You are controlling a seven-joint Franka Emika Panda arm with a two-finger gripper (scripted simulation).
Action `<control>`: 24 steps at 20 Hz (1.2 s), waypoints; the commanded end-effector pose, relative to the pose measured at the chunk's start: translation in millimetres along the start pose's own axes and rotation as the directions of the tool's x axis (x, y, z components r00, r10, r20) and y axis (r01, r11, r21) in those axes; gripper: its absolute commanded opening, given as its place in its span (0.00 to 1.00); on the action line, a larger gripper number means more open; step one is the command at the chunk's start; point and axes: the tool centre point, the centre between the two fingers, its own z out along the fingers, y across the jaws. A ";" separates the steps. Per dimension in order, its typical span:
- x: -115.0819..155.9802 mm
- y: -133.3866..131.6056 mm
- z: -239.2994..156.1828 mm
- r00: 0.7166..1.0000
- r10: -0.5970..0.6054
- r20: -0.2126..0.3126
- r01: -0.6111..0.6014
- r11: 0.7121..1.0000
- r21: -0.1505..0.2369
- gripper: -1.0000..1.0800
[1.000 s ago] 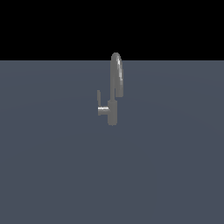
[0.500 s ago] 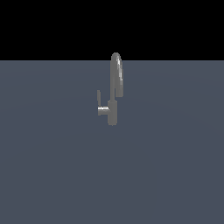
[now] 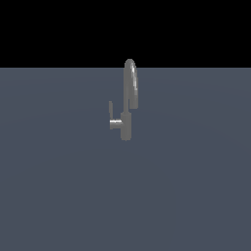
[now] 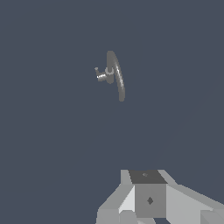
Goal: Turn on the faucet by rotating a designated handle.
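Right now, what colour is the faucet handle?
Matte grey, same as the faucet. The handle shows best in the exterior view.

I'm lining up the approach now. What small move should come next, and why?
Probably ease the gripper toward the handle. In the wrist view the faucet sits well away from it, nothing touching, and the arm is absent from the exterior view. There the handle sticks out on the faucet's left.

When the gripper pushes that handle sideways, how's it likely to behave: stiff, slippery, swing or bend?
The handle is a thin grey L-shaped lever joined to the faucet body, so it likely pivots about the body rather than bending. It looks like smooth metal, so pads may slip along the slim upright bar. The faucet stands upright on the floor and probably won't tip.
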 end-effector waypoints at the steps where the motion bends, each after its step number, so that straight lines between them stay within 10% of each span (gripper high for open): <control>1: 1.4 -8.0 -12.4 0.998 0.047 -0.048 -0.047 0.999 -0.008 0.00; 10: 9.2 -54.5 -55.9 0.937 0.240 -0.255 -0.255 0.967 -0.026 0.00; 24: 45.7 -147.9 -57.7 0.739 0.443 -0.507 -0.521 0.853 -0.014 0.00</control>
